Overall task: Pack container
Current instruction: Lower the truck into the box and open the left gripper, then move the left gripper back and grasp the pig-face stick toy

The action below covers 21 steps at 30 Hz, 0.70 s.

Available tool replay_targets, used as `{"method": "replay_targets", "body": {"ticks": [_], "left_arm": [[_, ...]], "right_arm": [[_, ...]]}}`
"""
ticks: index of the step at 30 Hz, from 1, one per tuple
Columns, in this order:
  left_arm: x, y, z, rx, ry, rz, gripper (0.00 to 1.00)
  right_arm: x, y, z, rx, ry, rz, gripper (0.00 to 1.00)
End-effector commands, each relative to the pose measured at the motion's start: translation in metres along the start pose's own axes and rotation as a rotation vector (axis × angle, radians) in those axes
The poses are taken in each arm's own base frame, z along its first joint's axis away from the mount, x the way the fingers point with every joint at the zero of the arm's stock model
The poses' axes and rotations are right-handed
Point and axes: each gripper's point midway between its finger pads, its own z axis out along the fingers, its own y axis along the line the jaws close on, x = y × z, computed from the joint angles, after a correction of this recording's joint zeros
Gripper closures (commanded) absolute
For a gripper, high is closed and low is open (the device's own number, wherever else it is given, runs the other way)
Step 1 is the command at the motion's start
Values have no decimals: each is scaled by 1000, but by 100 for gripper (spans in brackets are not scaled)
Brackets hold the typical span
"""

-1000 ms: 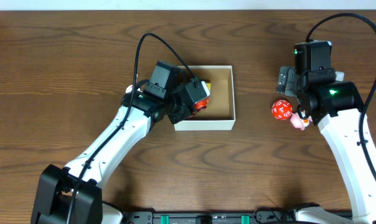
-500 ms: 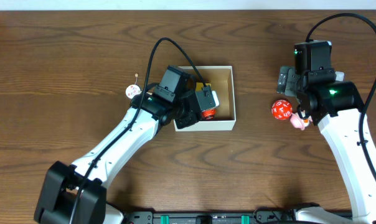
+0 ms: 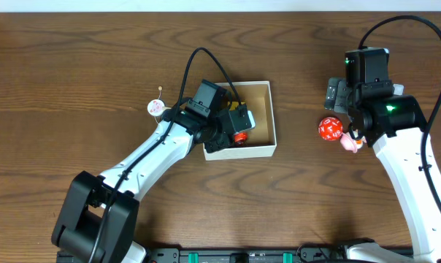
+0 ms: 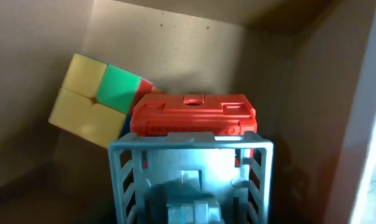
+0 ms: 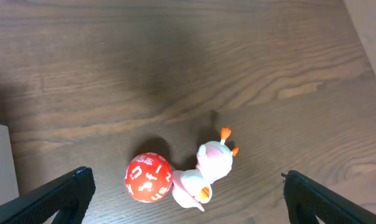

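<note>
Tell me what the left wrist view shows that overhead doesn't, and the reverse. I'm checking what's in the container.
Left wrist only: the green face of a multicoloured cube, tilted and partly behind the red toy. Overhead only: the red ball and the pink-white duck toy lying on the table at image right of the container, and a small pink round thing at its image left. Both: the container's brown inside, the red toy and a yellow part of the cube within it.
</note>
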Motion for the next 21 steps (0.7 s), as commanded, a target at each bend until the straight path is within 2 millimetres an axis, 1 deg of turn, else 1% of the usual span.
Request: {"method": "replay_targets", "body": {"ticks": [1,3,8,11,15,18,20,21], "left_arm": [[-3,4,-1,-17,4,8,37],[-3,5,-2,-19,2,9,33],[-5,6,-3,-25,-7,-37,33],[-13,11,-9,-49,-37,-67,33],[-39,25,-34,-122,-143,-143,33],[-60,36,-64,-187,-237,-179,33],[-63,49,-85,-262,-272,-241,34],[-61,55,-94,-301,-276,-274,34]], "right_arm": [[-6,-5,-6,9,-22,13,1],[-6,-5,-6,9,-22,13,1],[-6,-5,-6,9,-22,13,1],[-6,-5,-6,9,-22,13,1],[-6,-5,-6,9,-22,13,1],[-6,-5,-6,9,-22,13,1],[-6,-5,-6,9,-22,13,1],[-6,-5,-6,9,-22,13,1]]}}
